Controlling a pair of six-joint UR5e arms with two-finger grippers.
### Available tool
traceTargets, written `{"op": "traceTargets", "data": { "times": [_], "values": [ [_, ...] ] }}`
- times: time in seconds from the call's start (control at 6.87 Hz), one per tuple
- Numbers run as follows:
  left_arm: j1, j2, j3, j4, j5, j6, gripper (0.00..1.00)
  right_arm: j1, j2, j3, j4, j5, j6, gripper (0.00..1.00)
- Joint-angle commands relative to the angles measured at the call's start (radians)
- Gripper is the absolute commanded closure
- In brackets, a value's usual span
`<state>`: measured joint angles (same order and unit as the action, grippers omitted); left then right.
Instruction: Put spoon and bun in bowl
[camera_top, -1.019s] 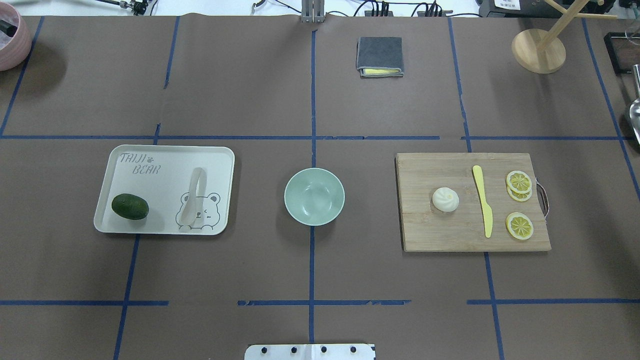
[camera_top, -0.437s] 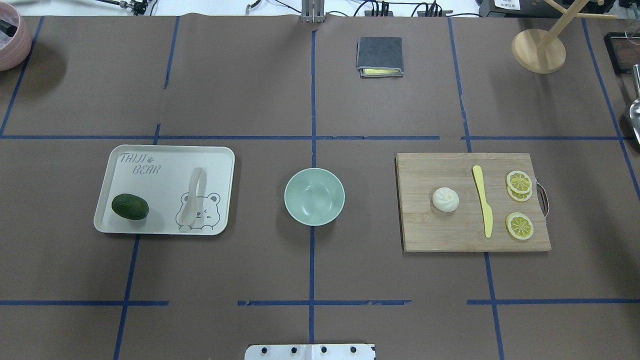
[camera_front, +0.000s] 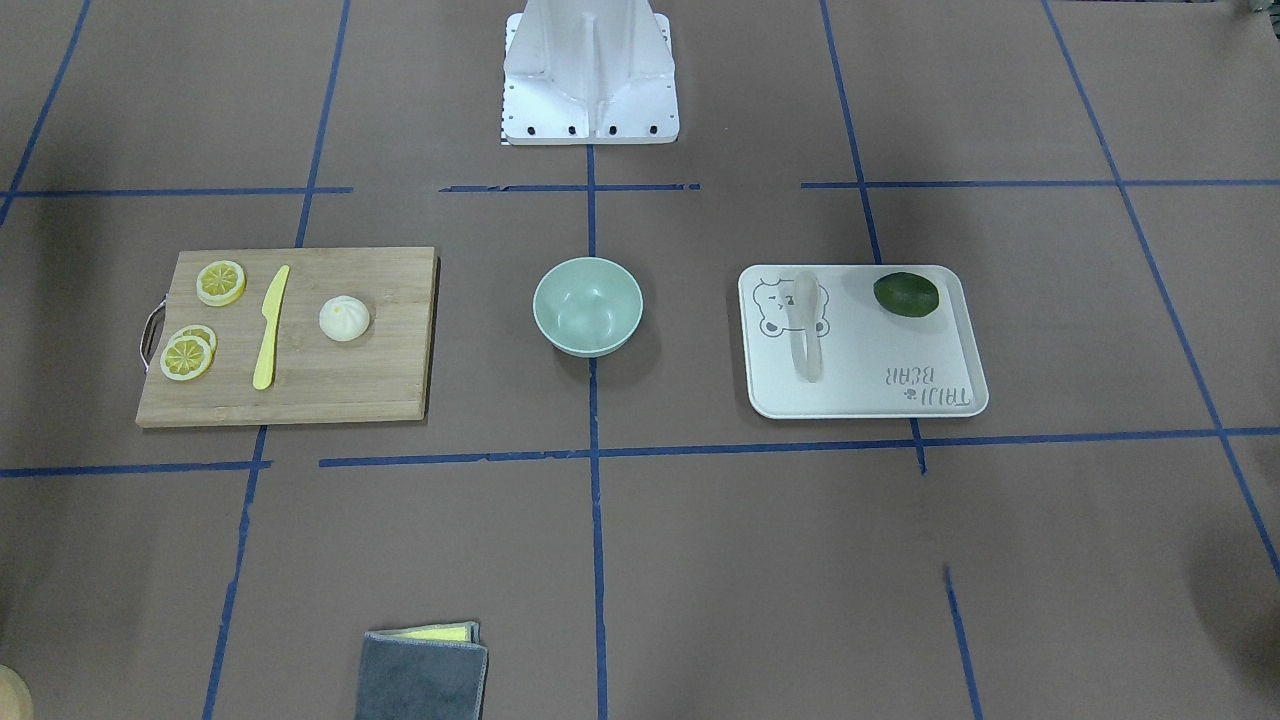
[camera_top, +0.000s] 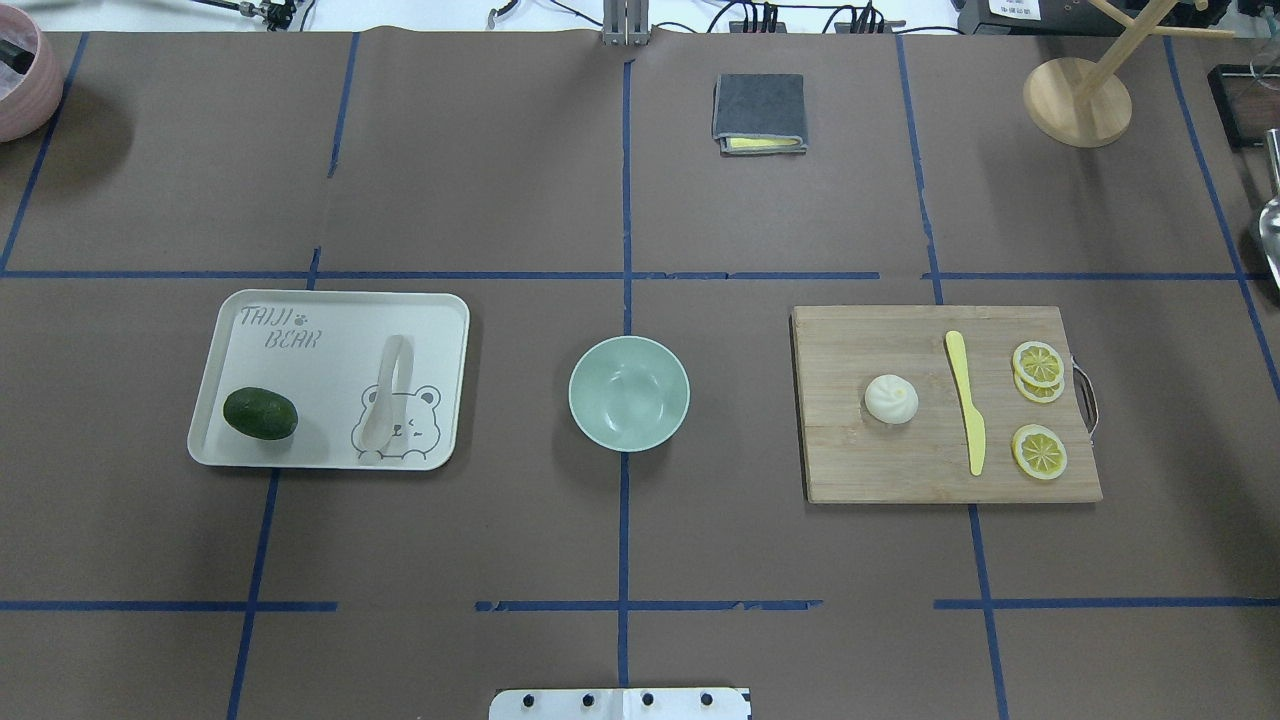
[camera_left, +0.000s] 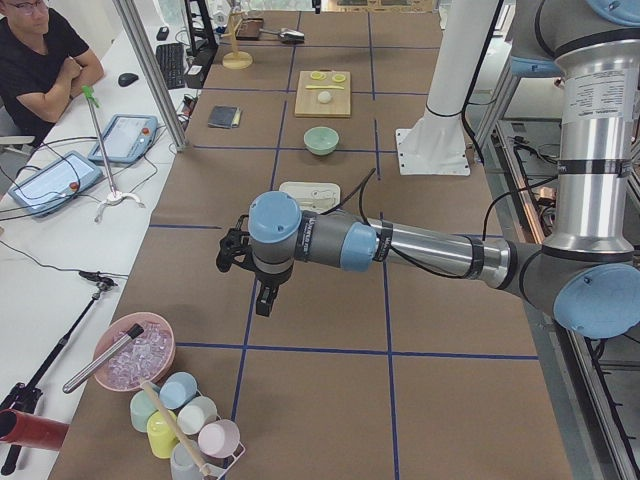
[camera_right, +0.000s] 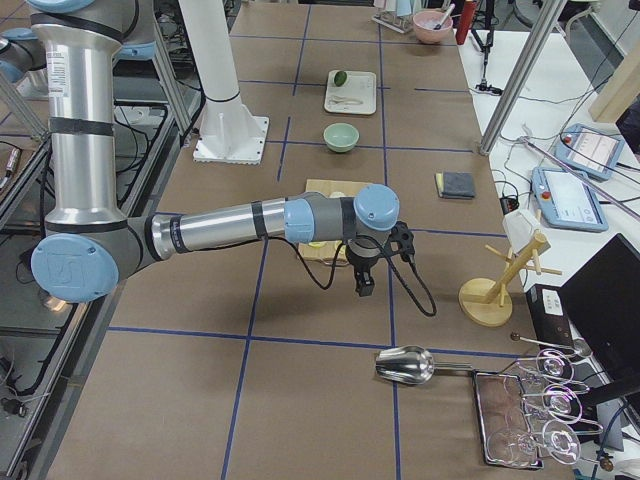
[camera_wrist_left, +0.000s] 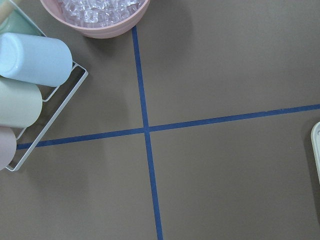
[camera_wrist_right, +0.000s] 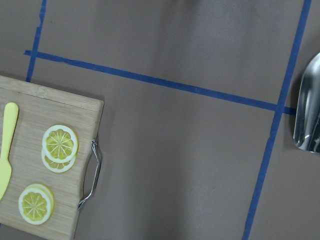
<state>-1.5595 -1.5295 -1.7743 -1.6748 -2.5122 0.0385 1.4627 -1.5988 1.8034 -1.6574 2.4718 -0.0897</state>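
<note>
The left fingers (camera_left: 263, 300) hung pointing down over bare bench at the robot's left end. They showed only in the side view, so I cannot tell whether they were open or closed. Nothing was in them or under them.

Beyond them, toward the bench's middle, sat the white bear-print tray (camera_top: 330, 320). A dark green avocado (camera_top: 260, 413) lay on the tray's side nearer those fingers and the spoon (camera_top: 385, 395) on its farther side. The spoon lay flat, scoop toward the robot and handle pointing away.

It looked light, stiff and smooth, so it would probably skid on the tray if nudged. The thick handle, pinched across its width near the middle, seemed the best hold.

Farther on stood the mint-green bowl (camera_top: 575, 395), empty and well apart from both pairs of fingers.

Past the bowl lay the wooden cutting board (camera_top: 860, 460). The bun (camera_top: 890, 398) sat on its bowl side, and a yellow plastic knife (camera_top: 966, 400) lay between the bun and the lemon slices (camera_top: 1038, 452).

The bun looked light, rounded and likely soft. A gentle squeeze low across its sides would suit it, since a hard one might dent it or pop it out.

The right fingers (camera_right: 362, 283) hovered beyond the board's handle end, and I cannot tell their state either. Neither pickup had begun.
</note>
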Motion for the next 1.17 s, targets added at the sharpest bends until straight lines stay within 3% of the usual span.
{"op": "traceTargets", "data": {
  "times": [0.0,0.29,0.58,0.73,1.02],
  "values": [
    [0.208,-0.020,-0.020,-0.184,-0.045,-0.257,0.00,-0.007,-0.050,-0.004,0.185,0.007,-0.007,0.00],
    [0.460,-0.108,-0.057,-0.314,0.074,-0.660,0.00,-0.016,-0.061,-0.004,0.205,0.009,0.005,0.00],
    [0.768,-0.291,-0.041,-0.312,0.336,-0.986,0.00,-0.018,-0.066,-0.006,0.205,0.009,-0.001,0.00],
    [0.850,-0.335,0.010,-0.306,0.452,-0.999,0.01,-0.025,-0.066,-0.009,0.203,0.009,0.008,0.00],
    [0.871,-0.370,0.091,-0.307,0.507,-0.996,0.07,-0.038,-0.066,-0.022,0.203,0.009,0.011,0.00]
  ]
}}
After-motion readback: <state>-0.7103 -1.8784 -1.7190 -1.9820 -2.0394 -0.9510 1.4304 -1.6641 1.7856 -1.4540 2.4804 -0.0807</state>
